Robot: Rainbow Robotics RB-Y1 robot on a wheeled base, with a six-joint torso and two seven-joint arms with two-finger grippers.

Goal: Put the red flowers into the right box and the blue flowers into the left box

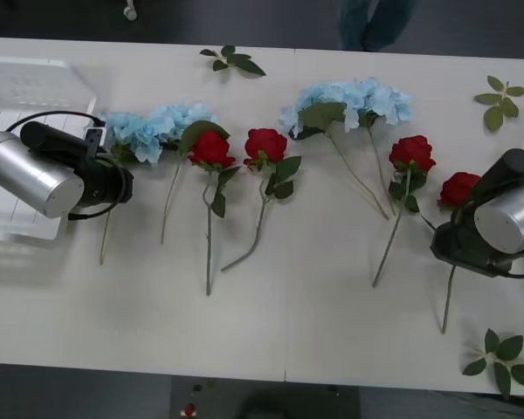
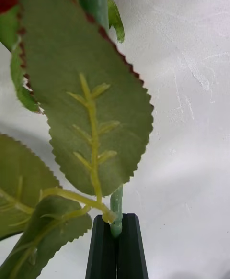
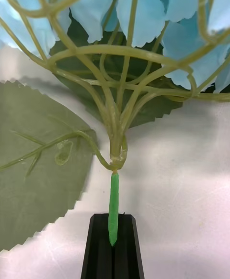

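Both claws grip stems: left claw (image 3: 113,240) a blue flower (image 3: 143,16), right claw (image 2: 116,240) a red flower (image 1: 458,188), blooms pointing away.

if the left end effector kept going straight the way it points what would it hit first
Probably the blue flowers. The left end effector is shut on a blue flower stem, which branches into the pale blue head just ahead, with a green leaf beside the line. Depth is uncertain.

The right gripper (image 2: 116,233) has its black fingers (image 2: 103,250) closed on the green stem of a red flower (image 2: 116,202). Broad serrated leaves spread just beyond the fingers, red petals past them, over the white table (image 2: 191,140).
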